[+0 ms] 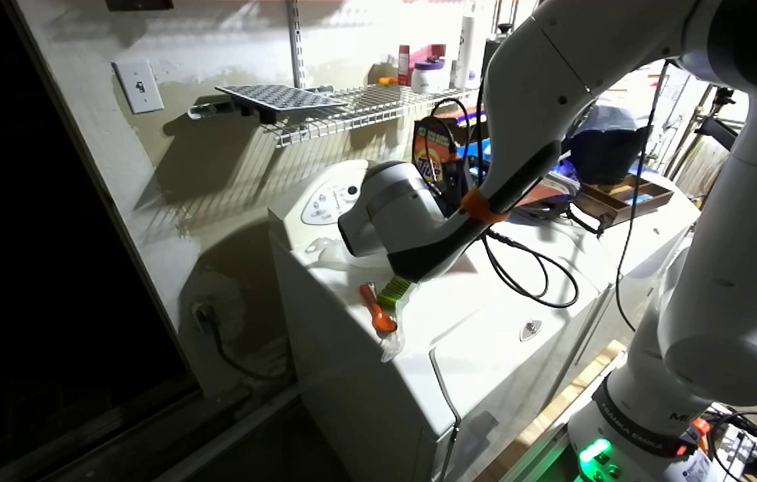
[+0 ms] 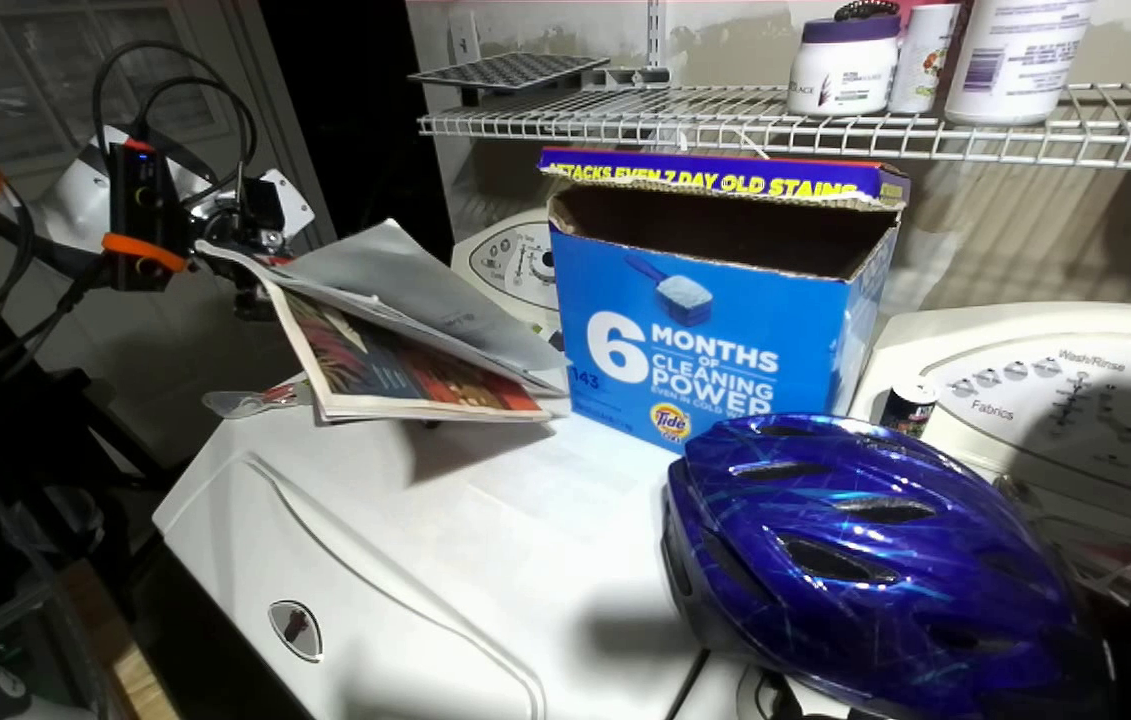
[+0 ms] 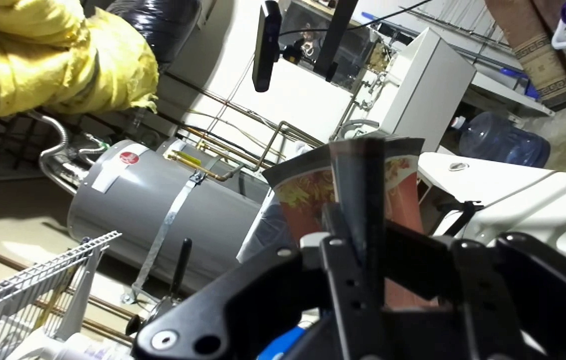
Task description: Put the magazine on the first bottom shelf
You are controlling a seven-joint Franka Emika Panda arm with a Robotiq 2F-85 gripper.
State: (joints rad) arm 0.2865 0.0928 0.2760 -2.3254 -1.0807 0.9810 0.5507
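The magazine (image 2: 405, 370) hangs by one corner from my gripper (image 3: 363, 227), its pages fanned apart. It tilts down toward the blue detergent box, low over the white machine top (image 2: 485, 520) with a shadow below. In the wrist view the jaws are shut on the magazine's dark spine edge, and reddish pages (image 3: 308, 200) spread out to both sides. The white wire shelf (image 2: 725, 130) runs along the wall, higher than the magazine and farther back. In an exterior view the shelf (image 1: 365, 115) shows, while the arm hides the gripper and part of the magazine.
The detergent box (image 2: 615, 300) stands close to the magazine's low end, under the shelf. A blue helmet (image 2: 855, 540) lies nearer the camera. The shelf bears a dark panel (image 1: 281, 97) and a white tub (image 2: 840, 75). An orange spoon (image 1: 376, 308) lies beside a green brush (image 1: 393, 293).
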